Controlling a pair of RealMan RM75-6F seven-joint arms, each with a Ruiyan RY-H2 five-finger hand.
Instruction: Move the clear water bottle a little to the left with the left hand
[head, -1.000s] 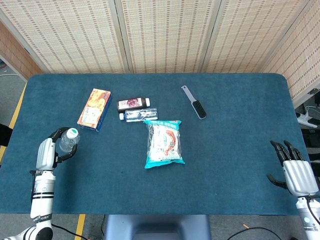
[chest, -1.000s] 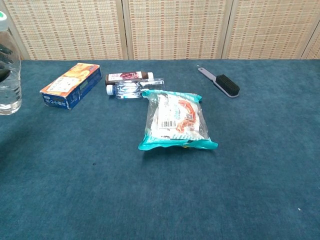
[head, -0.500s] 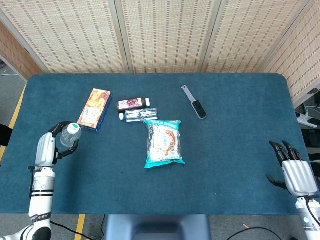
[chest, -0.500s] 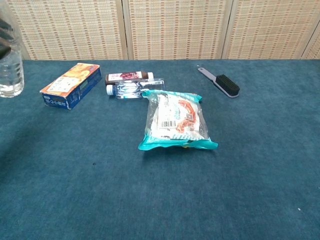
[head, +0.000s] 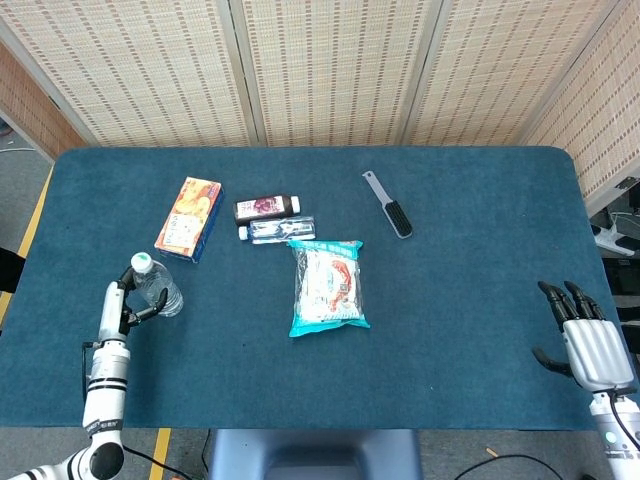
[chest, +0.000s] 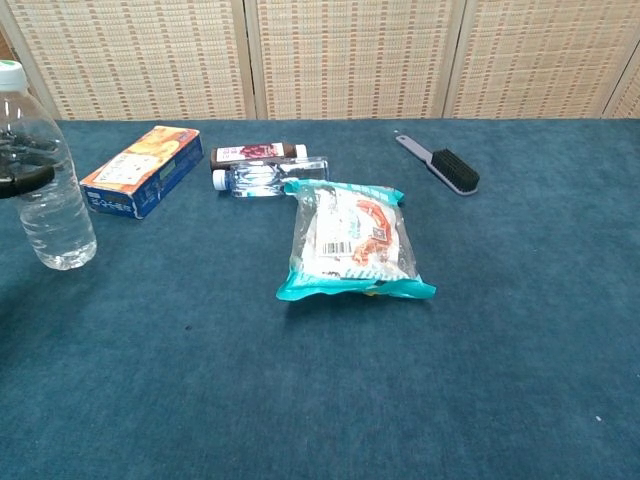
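Now the clear plastic water bottle with the pale green cap (head: 155, 287) is held tilted in the left hand just above the dark blue cloth-covered table (head: 470, 250), near its left edge and just in front of the orange snack box (head: 188, 218). A second ago it was being held up off the cloth, further to the left, with its base hanging clear in the chest view; now its base is being lowered towards the table. The white left hand (head: 122, 305) is staying beside it, with dark fingers (chest: 22, 178) wrapping around the bottle's upper body, so the hold is not yet given up. Judging from this, the carrying part is finishing, and what is left is setting the bottle down upright, opening the fingers and drawing the arm away without tipping the bottle.

Meanwhile the white right hand (head: 588, 343) is resting at the far right edge, holding nothing, its dark fingers lying straight and slightly apart, just as before. Also lying in the middle of the table are a teal-edged snack bag (head: 327, 285), a dark bottle with a purple label (head: 266, 207), a small clear bottle on its side (head: 274, 230) and a grey long-handled brush (head: 389, 205), all unmoved.
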